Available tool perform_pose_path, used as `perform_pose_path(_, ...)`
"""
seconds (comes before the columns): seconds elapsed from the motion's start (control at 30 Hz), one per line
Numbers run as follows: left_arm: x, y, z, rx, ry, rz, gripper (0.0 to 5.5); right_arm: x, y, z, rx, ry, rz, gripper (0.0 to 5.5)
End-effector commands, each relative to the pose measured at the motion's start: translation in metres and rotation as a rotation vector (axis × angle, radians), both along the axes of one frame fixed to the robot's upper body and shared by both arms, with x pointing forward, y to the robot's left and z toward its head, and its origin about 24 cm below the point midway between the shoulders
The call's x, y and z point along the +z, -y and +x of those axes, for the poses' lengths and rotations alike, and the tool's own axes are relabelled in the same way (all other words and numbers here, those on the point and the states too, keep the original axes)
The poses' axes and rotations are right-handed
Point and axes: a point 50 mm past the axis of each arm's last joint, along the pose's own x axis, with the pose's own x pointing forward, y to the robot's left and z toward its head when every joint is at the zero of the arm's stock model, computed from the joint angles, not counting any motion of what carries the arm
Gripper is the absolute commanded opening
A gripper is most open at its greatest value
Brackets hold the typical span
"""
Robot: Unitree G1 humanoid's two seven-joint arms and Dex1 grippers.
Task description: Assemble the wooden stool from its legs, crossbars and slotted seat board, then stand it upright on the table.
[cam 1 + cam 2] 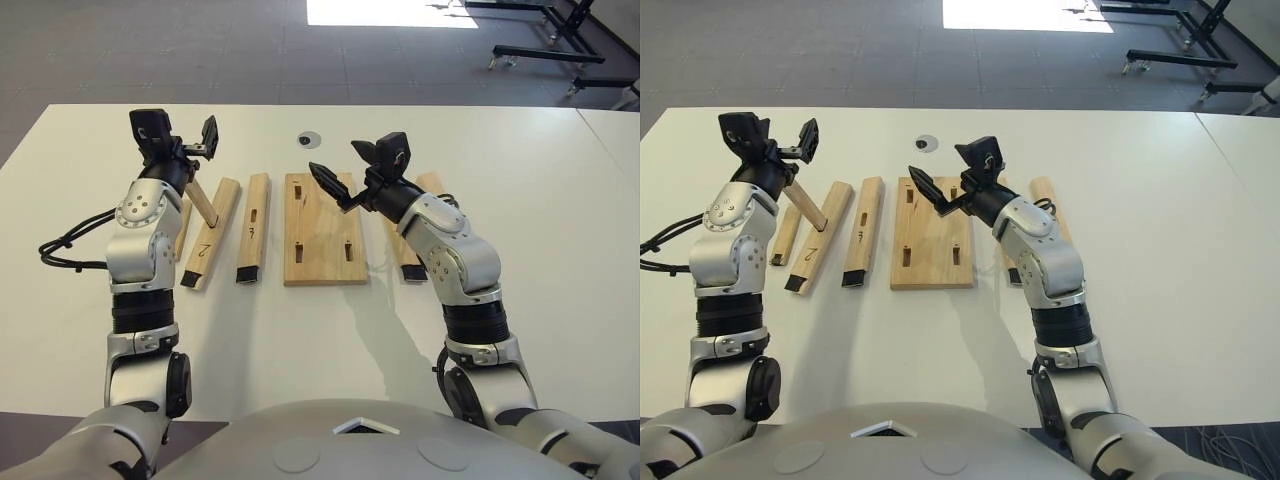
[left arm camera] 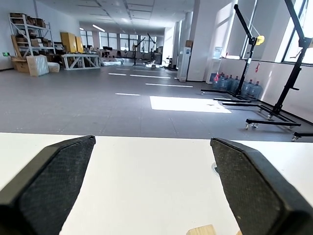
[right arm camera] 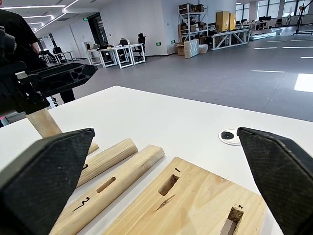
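The slotted seat board (image 1: 322,230) lies flat mid-table. Two legs (image 1: 212,232) (image 1: 253,228) lie to its left, and a third (image 1: 183,225) shows partly behind my left arm. More wooden pieces (image 1: 432,185) lie to the board's right, partly hidden by my right arm. My left gripper (image 1: 180,138) hangs open above the left legs. A short crossbar (image 1: 203,203) leans up toward it, lower end on a leg; I cannot tell whether they touch. My right gripper (image 1: 358,168) is open above the board's far end, holding nothing.
A round grommet (image 1: 309,138) sits in the white table (image 1: 520,170) beyond the board. A black cable (image 1: 65,250) loops by my left arm. The table's near half and right side are bare. Wheeled stands (image 1: 545,45) are on the floor behind.
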Motion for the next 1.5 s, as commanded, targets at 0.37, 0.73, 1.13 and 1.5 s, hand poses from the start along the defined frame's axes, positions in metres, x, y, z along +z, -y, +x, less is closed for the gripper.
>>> perform_pose_path(0.37,0.049,-0.015,-0.09,-0.023,-0.285,0.269,4.31,0.005,0.05,-0.009,-0.213,0.002,-0.018,5.38)
perform_pose_path(0.73,-0.061,-0.004,-0.136,-0.091,-0.71,0.259,4.31,0.003,0.047,-0.005,-0.193,-0.005,-0.028,5.38)
perform_pose_path(1.13,-0.105,-0.001,-0.129,0.025,-0.774,0.062,3.88,0.002,0.035,-0.001,-0.146,-0.011,-0.022,5.38)
perform_pose_path(1.5,-0.109,-0.001,-0.123,0.049,-0.82,0.032,2.3,0.003,0.03,0.002,-0.137,-0.008,-0.014,5.38)
